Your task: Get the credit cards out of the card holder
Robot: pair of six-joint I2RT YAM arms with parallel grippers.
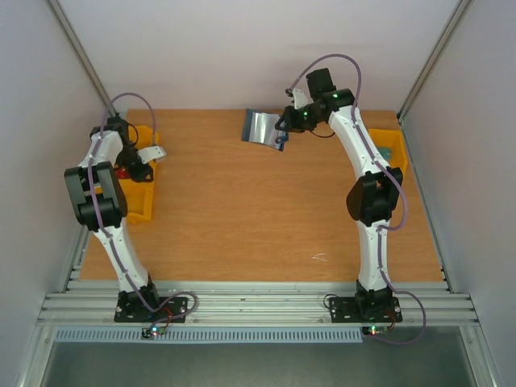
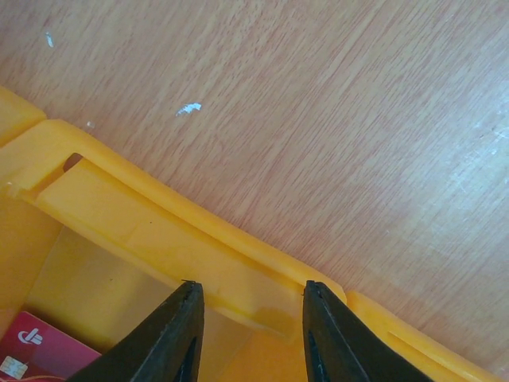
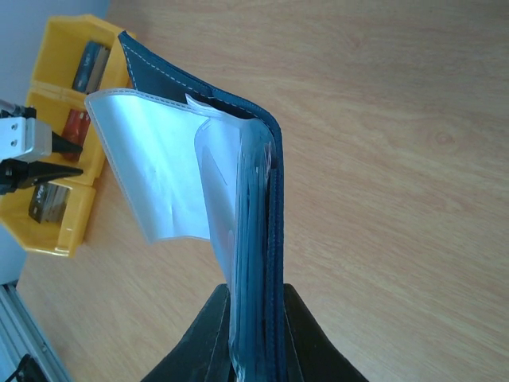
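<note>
My right gripper [image 1: 284, 133] [image 3: 256, 318] is shut on the card holder [image 1: 264, 129] [image 3: 266, 199], a navy wallet held up over the far middle of the table. It hangs open, with a pale blue-grey flap [image 3: 159, 175] and clear sleeves fanned out; I cannot tell whether cards sit in them. My left gripper [image 1: 147, 159] [image 2: 250, 298] hovers open over the rim of the left yellow bin [image 1: 141, 201] [image 2: 159, 231], with nothing between its fingers. A red credit card [image 2: 36, 350] with a white logo lies in that bin.
The left yellow bin [image 3: 60, 227] has compartments that hold a dark grey item [image 3: 87, 68] and a reddish one [image 3: 75, 123]. A second yellow bin [image 1: 397, 151] stands at the table's right edge beside the right arm. Side walls flank the table.
</note>
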